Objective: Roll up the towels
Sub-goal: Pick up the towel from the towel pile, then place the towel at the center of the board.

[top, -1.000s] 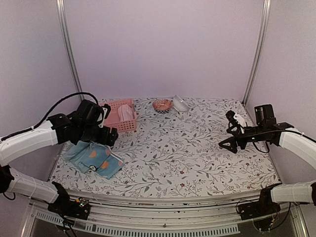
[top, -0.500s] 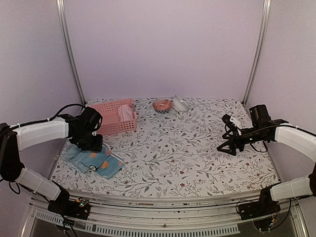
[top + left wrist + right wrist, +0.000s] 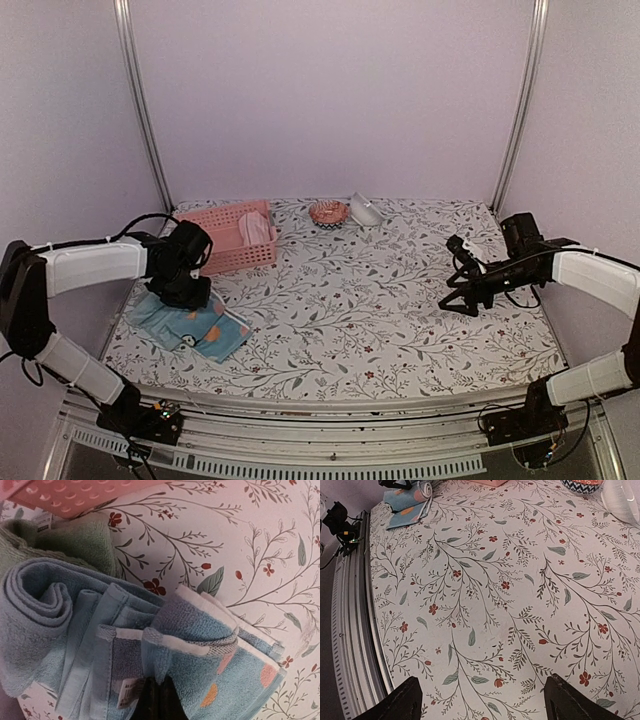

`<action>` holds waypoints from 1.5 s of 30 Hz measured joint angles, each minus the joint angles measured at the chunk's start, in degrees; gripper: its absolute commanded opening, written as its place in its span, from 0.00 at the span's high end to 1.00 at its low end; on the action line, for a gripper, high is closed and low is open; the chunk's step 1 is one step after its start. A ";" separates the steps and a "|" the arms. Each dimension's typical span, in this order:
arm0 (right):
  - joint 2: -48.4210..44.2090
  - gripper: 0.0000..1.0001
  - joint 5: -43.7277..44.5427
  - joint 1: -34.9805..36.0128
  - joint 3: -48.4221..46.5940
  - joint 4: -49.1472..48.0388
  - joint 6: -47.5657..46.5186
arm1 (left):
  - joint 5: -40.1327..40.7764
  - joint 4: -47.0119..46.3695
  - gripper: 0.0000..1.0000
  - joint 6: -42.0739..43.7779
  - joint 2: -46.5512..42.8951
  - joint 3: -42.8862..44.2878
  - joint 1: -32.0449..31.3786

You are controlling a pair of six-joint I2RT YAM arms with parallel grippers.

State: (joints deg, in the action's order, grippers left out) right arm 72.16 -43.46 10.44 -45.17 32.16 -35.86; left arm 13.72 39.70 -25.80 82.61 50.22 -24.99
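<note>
The light blue towel (image 3: 196, 326) with orange and white motifs lies crumpled at the table's left edge, one end loosely rolled (image 3: 40, 605). My left gripper (image 3: 186, 293) sits on its far edge. The jaws are shut, pinching a fold of this towel (image 3: 220, 645) at the left gripper (image 3: 160, 702). A pale teal towel (image 3: 82, 540) is bunched behind it. A pink towel (image 3: 256, 228) lies inside the pink basket (image 3: 243, 259). My right gripper (image 3: 458, 292) hovers over bare table at the right, open and holding nothing. In its wrist view the right gripper (image 3: 487, 702) has only tablecloth between its fingers.
A small patterned bowl (image 3: 328, 212) and a white object (image 3: 364, 210) stand at the back centre. The basket is just behind the towels. The metal front rail (image 3: 350, 630) runs along the table's near edge. The floral tablecloth (image 3: 380, 300) covers the table.
My left gripper dropped from beside the basket onto the blue towel and went from open to shut on a fold. The right arm sank slightly and its jaws narrowed a little.
</note>
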 measured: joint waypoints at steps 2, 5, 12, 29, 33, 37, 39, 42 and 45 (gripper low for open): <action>0.02 0.15 -0.28 0.00 -0.22 0.39 -0.13 | -0.33 0.39 1.00 0.37 0.00 0.72 -0.61; 0.02 0.17 -0.70 0.00 -0.33 0.46 -0.22 | -1.16 1.62 1.00 0.94 -0.26 5.11 -3.61; 0.02 0.23 -0.70 -0.13 -2.80 1.51 0.22 | -9.88 -6.32 1.00 4.17 -0.90 24.96 -18.25; 0.48 0.24 -2.16 -3.87 -12.07 3.21 1.42 | -23.76 -33.38 1.00 4.98 -3.30 0.55 -27.61; 1.57 0.26 -2.34 -3.87 -12.04 3.52 1.33 | -22.10 -31.56 1.00 4.02 1.42 -1.49 -27.61; 3.21 0.29 -1.81 -3.96 -13.90 4.28 2.16 | -18.93 -29.59 1.00 5.44 10.12 10.27 -27.43; 4.63 0.29 -1.22 -4.79 -16.37 4.68 3.17 | -17.62 -29.42 1.00 7.30 16.11 20.98 -27.43; 6.14 0.30 -1.22 -8.98 -20.63 4.83 5.31 | -18.47 -28.65 1.00 10.51 24.00 38.95 -27.47; 6.99 0.30 -2.16 -16.02 -25.05 5.42 7.45 | -22.38 -27.21 1.00 13.97 31.23 58.86 -27.89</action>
State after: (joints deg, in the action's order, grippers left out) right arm 79.15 -45.63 -5.58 -70.22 37.58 -28.40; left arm -8.67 12.49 -11.84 113.84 109.08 -52.88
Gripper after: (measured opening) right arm 0.703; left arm 0.013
